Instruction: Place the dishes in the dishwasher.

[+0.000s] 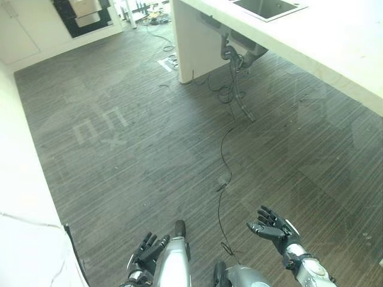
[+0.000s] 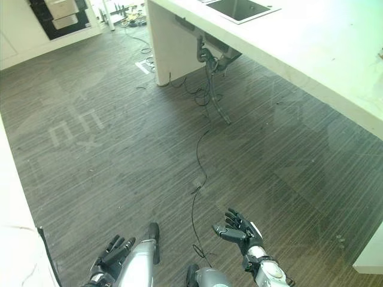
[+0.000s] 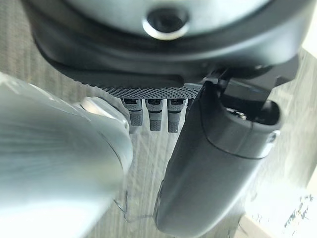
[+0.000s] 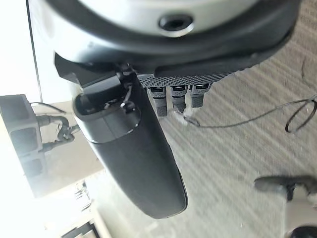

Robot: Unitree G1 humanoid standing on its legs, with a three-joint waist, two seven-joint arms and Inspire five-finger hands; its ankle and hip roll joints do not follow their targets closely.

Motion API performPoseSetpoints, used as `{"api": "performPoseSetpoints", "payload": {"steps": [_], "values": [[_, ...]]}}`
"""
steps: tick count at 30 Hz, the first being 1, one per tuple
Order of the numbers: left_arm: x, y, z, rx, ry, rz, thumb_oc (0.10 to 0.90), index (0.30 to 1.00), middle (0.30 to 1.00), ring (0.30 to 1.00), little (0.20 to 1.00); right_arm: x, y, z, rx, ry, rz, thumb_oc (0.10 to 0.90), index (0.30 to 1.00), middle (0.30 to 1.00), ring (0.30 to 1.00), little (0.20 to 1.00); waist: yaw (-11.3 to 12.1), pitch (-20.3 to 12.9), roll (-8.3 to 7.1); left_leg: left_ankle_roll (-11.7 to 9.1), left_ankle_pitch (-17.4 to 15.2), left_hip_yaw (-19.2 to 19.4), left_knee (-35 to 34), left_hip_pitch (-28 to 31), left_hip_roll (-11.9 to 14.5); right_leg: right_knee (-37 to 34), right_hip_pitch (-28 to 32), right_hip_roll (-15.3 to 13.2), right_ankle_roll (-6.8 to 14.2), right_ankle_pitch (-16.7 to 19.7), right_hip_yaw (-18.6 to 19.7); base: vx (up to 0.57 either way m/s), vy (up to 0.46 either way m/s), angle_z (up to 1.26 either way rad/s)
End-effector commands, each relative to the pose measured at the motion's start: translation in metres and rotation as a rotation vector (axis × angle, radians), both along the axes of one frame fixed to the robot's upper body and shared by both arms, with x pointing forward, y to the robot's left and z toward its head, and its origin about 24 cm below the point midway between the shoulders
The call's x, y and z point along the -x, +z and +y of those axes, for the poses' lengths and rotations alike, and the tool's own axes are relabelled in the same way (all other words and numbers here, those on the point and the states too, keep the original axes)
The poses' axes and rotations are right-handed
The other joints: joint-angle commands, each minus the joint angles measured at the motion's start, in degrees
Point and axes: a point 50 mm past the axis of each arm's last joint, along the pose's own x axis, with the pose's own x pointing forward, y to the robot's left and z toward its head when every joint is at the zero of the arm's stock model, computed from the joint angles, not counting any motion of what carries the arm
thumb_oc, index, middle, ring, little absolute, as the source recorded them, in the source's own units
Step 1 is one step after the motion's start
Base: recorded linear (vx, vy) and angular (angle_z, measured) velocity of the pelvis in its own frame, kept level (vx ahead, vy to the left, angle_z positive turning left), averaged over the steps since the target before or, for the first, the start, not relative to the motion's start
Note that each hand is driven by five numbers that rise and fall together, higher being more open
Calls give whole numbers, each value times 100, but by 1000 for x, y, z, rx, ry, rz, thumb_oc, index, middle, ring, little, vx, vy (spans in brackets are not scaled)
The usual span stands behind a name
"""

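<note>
1. Across most of the frame lies the dark striped floor (image 1: 149, 155), with no dishes on it.
2. Along the upper right runs a pale counter (image 1: 335, 48) with a sink (image 1: 266, 7) set into it; no dishes can be made out on the counter, and whether any sit in the sink is hidden.
3. At the upper left stands a dark appliance front (image 1: 81, 15), too small to tell whether it is the dishwasher.
4. At the bottom edge, the left hand (image 1: 146, 248) and right hand (image 1: 272, 228) hang with fingers loosely spread, each holding nothing.
5. Judged from this, the step is locating dishes: turning toward the counter first, hands kept low and clear of its edge, seems wise.
</note>
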Motion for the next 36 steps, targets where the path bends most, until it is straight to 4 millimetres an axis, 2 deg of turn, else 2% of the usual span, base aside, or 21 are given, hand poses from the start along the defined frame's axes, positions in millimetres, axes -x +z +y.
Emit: {"api": "performPoseSetpoints", "payload": {"steps": [1, 4, 5, 7, 9, 10, 12, 14, 16, 18, 19, 20, 23, 27, 28, 29, 30, 31, 32, 34, 36], "values": [[-36, 40, 20, -132, -108, -251, 800, 900, 900, 900, 900, -11, 26, 13, -9, 38, -180, 800, 900, 900, 900, 900, 75, -828, -247, 127, -271, -16, 41, 211, -303, -157, 489, -795, 575, -275, -391, 296, 167, 4], [-50, 55, 22, -178, -190, -305, 800, 900, 900, 900, 900, -10, 31, 18, 0, 26, -211, 800, 900, 900, 900, 900, 110, -980, -324, 315, -416, -140, 41, 276, -502, -157, 615, -957, 785, -86, -483, 333, 190, 8], [-56, 64, 24, -197, -226, -334, 800, 900, 900, 900, 900, -13, 37, 21, 7, 27, -240, 800, 900, 900, 900, 900, 90, -1017, -359, 441, -509, -284, 41, 351, -665, -157, 631, -1043, 961, 374, -534, 379, 237, 20], [-61, 72, 25, -218, -253, -360, 800, 900, 900, 900, 900, -20, 45, 24, -2, 27, -270, 800, 900, 900, 900, 900, 49, -1055, -348, 572, -592, -407, 41, 445, -795, -157, 662, -1048, 1099, 874, -544, 306, 213, 29], [-66, 80, 26, -239, -284, -386, 800, 900, 900, 900, 900, -24, 52, 27, -15, 27, -303, 800, 900, 900, 900, 900, 24, -1107, -296, 691, -658, -488, 41, 493, -901, 288, 587, -1095, 1159, 1386, -537, 257, 224, 26], [-70, 85, 26, -248, -294, -402, 800, 900, 900, 900, 900, -27, 56, 32, -29, 40, -323, 800, 900, 900, 900, 900, 6, -1101, -236, 756, -727, -505, 41, 600, -962, 1184, 278, -1197, 1164, 1617, -473, 217, 251, 15], [-75, 93, 22, -262, -314, -418, 800, 900, 900, 900, 900, -32, 62, 39, -48, 57, -352, 800, 900, 900, 900, 900, -63, -991, -140, 827, -866, -432, 41, 864, -994, 2198, -501, -1226, 1012, 1527, -340, 202, 206, -7], [-79, 98, 20, -262, -329, -432, 800, 900, 900, 900, 900, -36, 65, 41, -69, 57, -364, 800, 900, 900, 900, 900, -114, -939, -124, 779, -841, -491, 41, 953, -1015, 1693, -716, -891, 879, 1171, -484, 219, -11, -8], [-83, 107, 20, -255, -351, -461, 800, 900, 900, 900, 900, -36, 71, 37, -82, 48, -382, 800, 900, 900, 900, 900, -175, -907, -155, 712, -846, -555, 41, 1040, -1083, 299, -629, -592, 806, 1153, -689, 309, -115, 32], [-81, 116, 21, -249, -353, -486, 800, 900, 900, 900, 900, -28, 75, 28, -83, 59, -412, 800, 900, 900, 900, 900, -286, -800, -354, 694, -1048, -374, 41, 1282, -1235, -157, -1296, -946, 908, 1092, -610, 351, -213, 31], [-79, 119, 19, -247, -364, -499, 800, 900, 900, 900, 900, -25, 80, 25, -95, 59, -437, 800, 900, 900, 900, 900, -415, -777, -421, 735, -1204, -335, 41, 1452, -1330, -157, -1961, -1216, 1055, 1387, -350, 636, -390, -3], [-77, 121, 16, -255, -379, -516, 800, 900, 900, 900, 900, -26, 85, 26, -100, 61, -468, 800, 900, 900, 900, 900, -455, -741, -390, 792, -1471, -352, 41, 1756, -1346, -157, -2344, -1332, 1166, 1314, -298, 705, -419, -12], [-76, 121, 11, -273, -396, -526, 800, 900, 900, 900, 900, -31, 103, 26, -105, 55, -551, 800, 900, 900, 900, 900, -537, -923, -489, 871, -1675, -118, 41, 2094, -1399, -157, -2033, -1377, 1124, 1548, -376, 576, -346, 12], [-75, 128, 7, -268, -380, -571, 800, 900, 900, 900, 900, -31, 119, 26, -70, 93, -603, 800, 900, 900, 900, 900, -603, -1102, -502, 777, -1736, 65, 41, 2428, -1296, -157, -1720, -1326, 986, 1434, -410, 380, -215, 28], [-74, 130, 6, -264, -370, -586, 800, 900, 900, 900, 900, -31, 123, 23, -58, 106, -618, 800, 900, 900, 900, 900, -621, -1157, -496, 732, -1643, 90, 41, 2507, -1250, -157, -1665, -1275, 913, 1355, -354, 466, -293, 49], [-72, 133, 6, -267, -356, -613, 800, 900, 900, 900, 900, -31, 131, 20, -42, 119, -650, 800, 900, 900, 900, 900, -625, -1217, -482, 587, -1174, 24, 41, 2638, -1198, -157, -1551, -1133, 756, 1177, -258, 411, -270, 9], [-71, 134, 6, -269, -354, -617, 800, 900, 900, 900, 900, -31, 133, 19, -38, 122, -657, 800, 900, 900, 900, 900, -618, -1228, -485, 536, -1006, 3, 41, 2687, -1194, -157, -1523, -1102, 719, 1136, -239, 432, -311, 3], [-70, 135, 5, -272, -350, -630, 800, 900, 900, 900, 900, -31, 140, 19, -19, 141, -684, 800, 900, 900, 900, 900, -554, -1234, -543, 328, -300, -66, 161, 2780, -1230, -157, -1381, -1042, 589, 971, -155, 210, -180, -16], [-70, 136, 5, -273, -349, -636, 800, 900, 900, 900, 900, -31, 142, 19, -15, 145, -691, 800, 900, 900, 900, 900, -525, -1226, -587, 292, -150, -70, 400, 2627, -1254, -157, -1353, -1060, 558, 941, -126, 217, -209, -33], [-70, 140, 2, -284, -355, -670, 800, 900, 900, 900, 900, -34, 153, 18, 17, 171, -732, 800, 900, 900, 900, 900, -420, -1102, -683, 188, 58, 3, 1808, 1697, -1229, -157, -1110, -1086, 411, 794, -97, 122, -158, -47], [-73, 146, 1, -295, -368, -701, 800, 900, 900, 900, 900, -38, 162, 18, 34, 176, -765, 800, 900, 900, 900, 900, -346, -984, -720, 325, -155, 194, 1777, 1213, -1041, -157, -940, -1058, 386, 679, -104, 144, -92, -62]]}}
